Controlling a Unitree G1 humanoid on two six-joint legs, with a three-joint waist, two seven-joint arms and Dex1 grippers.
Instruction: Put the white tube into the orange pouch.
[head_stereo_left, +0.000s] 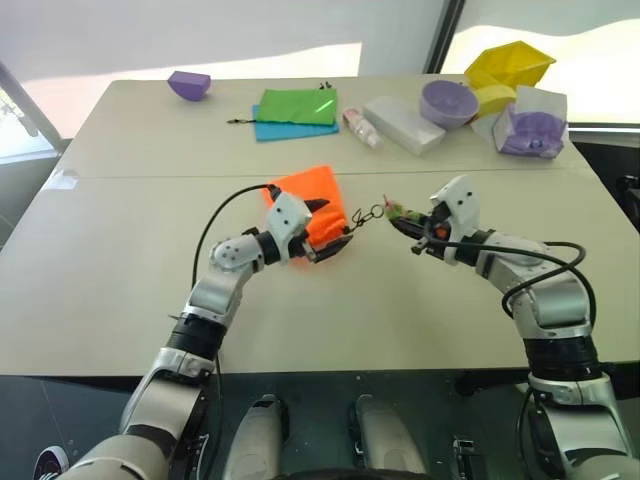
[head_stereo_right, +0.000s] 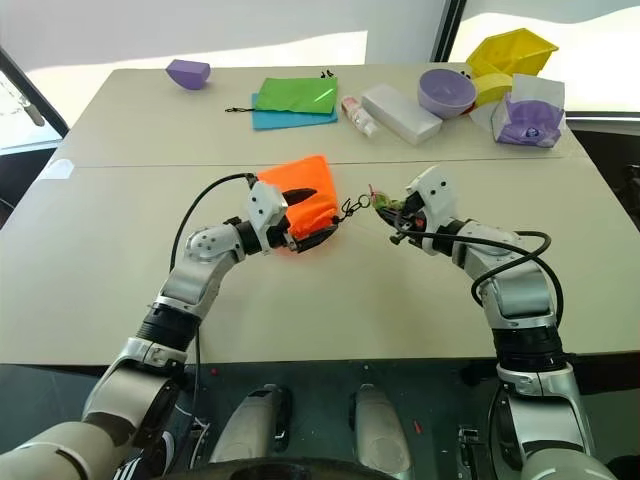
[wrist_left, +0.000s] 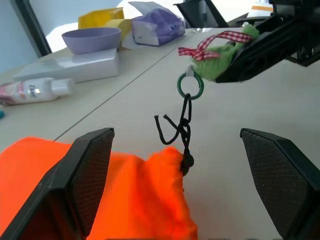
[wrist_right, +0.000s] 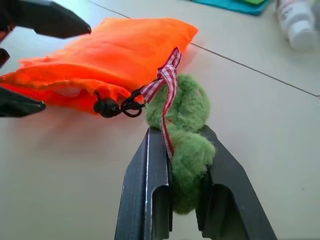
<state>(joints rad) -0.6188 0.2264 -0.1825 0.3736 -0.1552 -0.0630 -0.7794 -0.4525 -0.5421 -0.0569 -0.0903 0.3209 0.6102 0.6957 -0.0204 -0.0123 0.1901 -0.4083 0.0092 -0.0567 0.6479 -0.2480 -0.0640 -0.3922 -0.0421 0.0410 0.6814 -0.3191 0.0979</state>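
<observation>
The orange pouch (head_stereo_left: 312, 198) lies on the table's middle, its gathered mouth facing my right arm. My left gripper (head_stereo_left: 332, 226) is open, one finger (wrist_left: 90, 175) on each side of the pouch's mouth end. A dark cord (wrist_left: 184, 127) rises from the mouth to a green ring on the fuzzy green ball (wrist_right: 186, 127), which carries a red checked ribbon. My right gripper (wrist_right: 181, 136) is shut on that ball, a little above the table and right of the pouch. The white tube is in view.
Along the far edge lie a green pouch (head_stereo_left: 297, 103) on a blue one (head_stereo_left: 285, 130), a small white bottle with pink label (head_stereo_left: 362, 127), a white box (head_stereo_left: 405, 123), a purple bowl (head_stereo_left: 447, 102), yellow containers (head_stereo_left: 508, 65) and a purple packaged item (head_stereo_left: 530, 125). A small purple bowl (head_stereo_left: 189, 84) sits far left.
</observation>
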